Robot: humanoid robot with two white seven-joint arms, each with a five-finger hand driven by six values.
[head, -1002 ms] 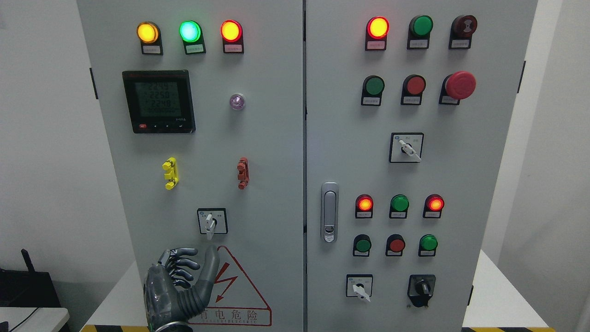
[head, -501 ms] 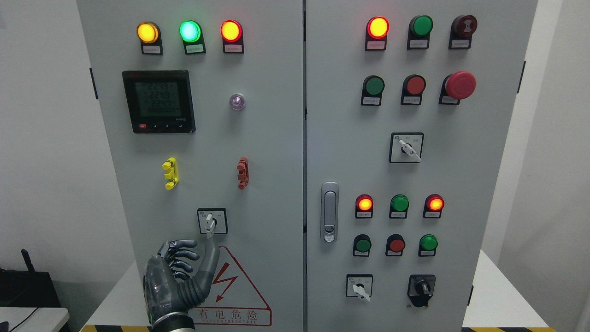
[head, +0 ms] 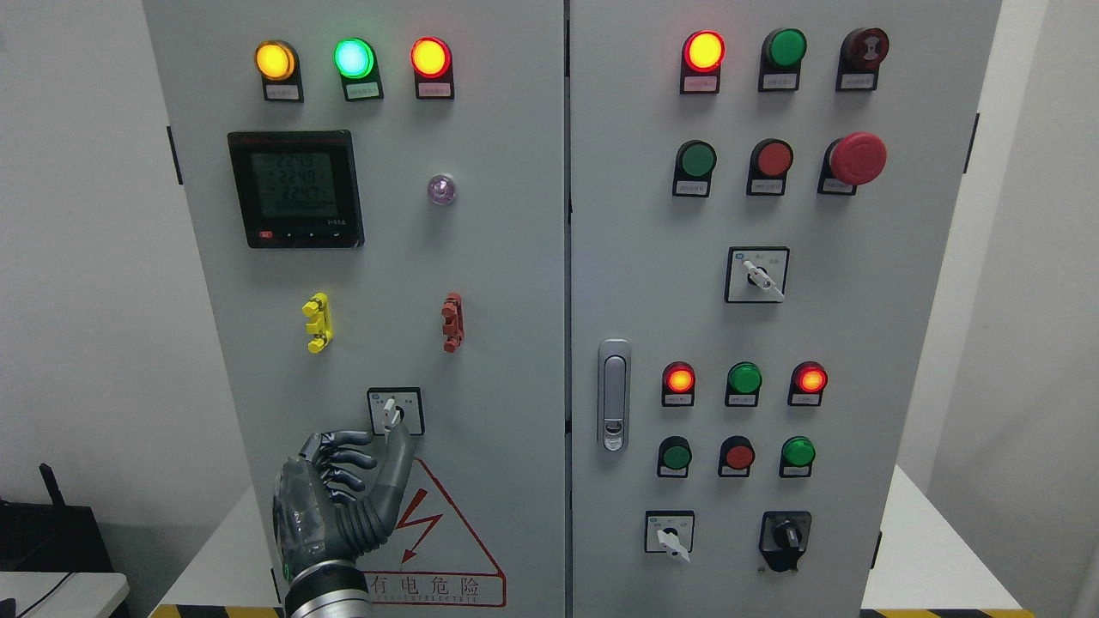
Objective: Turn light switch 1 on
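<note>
A rotary selector switch (head: 395,411) with a white lever sits low on the left door of the grey control cabinet (head: 481,283). Its lever points down, slightly left. My left hand (head: 365,459), dark grey with jointed fingers, comes up from the bottom edge just below and left of the switch. Its fingers are curled and hold nothing. The raised thumb tip (head: 400,436) reaches the lower end of the lever; I cannot tell if it touches. My right hand is not in view.
A red-bordered warning triangle (head: 434,541) lies right of my hand. Yellow (head: 317,323) and red (head: 452,322) clips stick out above the switch. A meter (head: 295,189), lit lamps, a door latch (head: 613,395) and several buttons and selectors cover both doors.
My left hand has risen toward the selector switch, and the thumb tip now reaches the lower end of its lever. The lever has not visibly turned.
</note>
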